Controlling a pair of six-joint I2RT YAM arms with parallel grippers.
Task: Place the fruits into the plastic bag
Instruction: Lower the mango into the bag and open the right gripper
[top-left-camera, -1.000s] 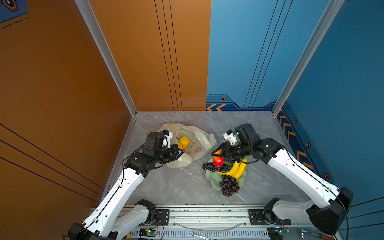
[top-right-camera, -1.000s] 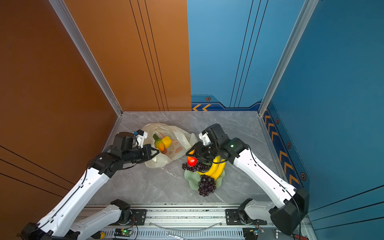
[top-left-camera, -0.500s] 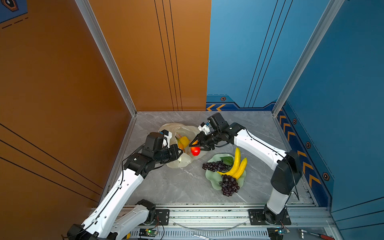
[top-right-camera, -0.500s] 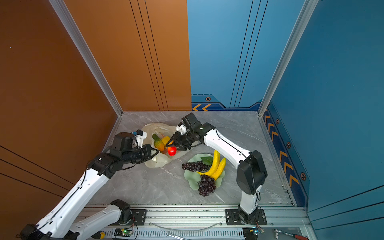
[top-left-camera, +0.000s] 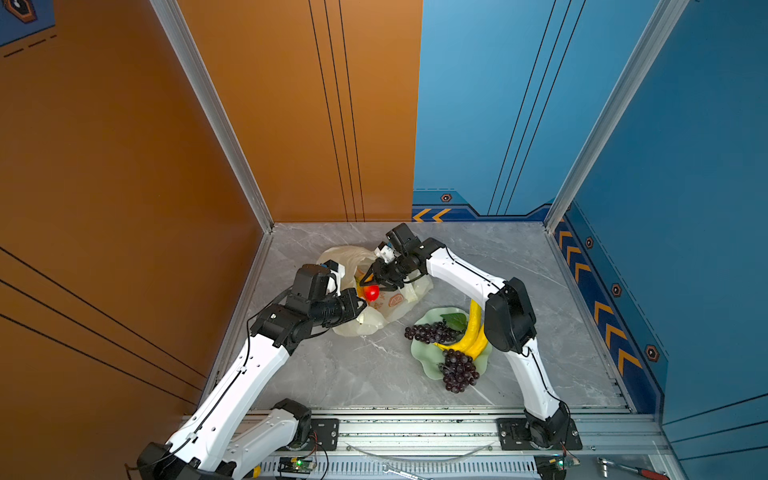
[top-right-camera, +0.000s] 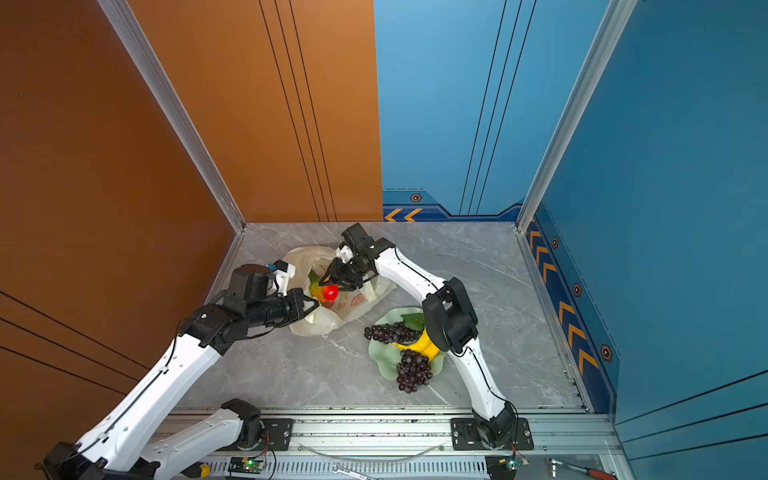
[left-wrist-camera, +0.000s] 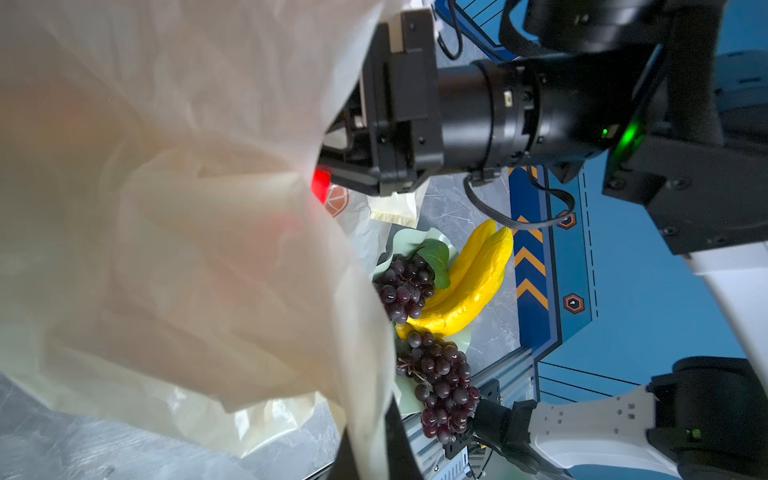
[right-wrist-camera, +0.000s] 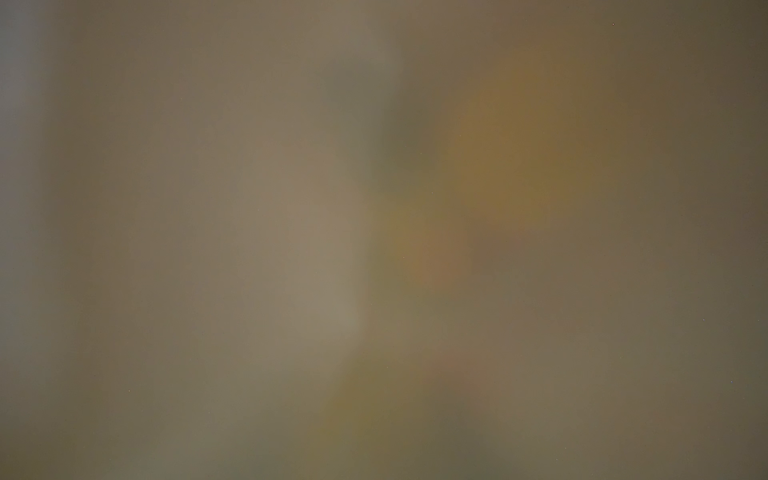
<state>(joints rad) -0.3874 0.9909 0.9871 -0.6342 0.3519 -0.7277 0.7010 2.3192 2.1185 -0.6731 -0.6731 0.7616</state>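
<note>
Bag (top-left-camera: 365, 326) is creamy see-through with a small orange print, mango (top-left-camera: 371, 292) bright red, bananas (top-left-camera: 471, 332) yellow, grapes (top-left-camera: 457, 370) dark purple, dish (top-left-camera: 424, 353) pale green, tabletop (top-left-camera: 353, 374) grey marble-veined.

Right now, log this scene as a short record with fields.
left gripper: shut on the plastic bag at its rim
right gripper: shut on red fruit, over the bag's mouth
in bag: yellow-orange fruit, partly hidden
on dish: bananas, two grape bunches
right wrist view: blurred, shows nothing

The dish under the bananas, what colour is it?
Pale green; the dish shows best in a top view.
</note>
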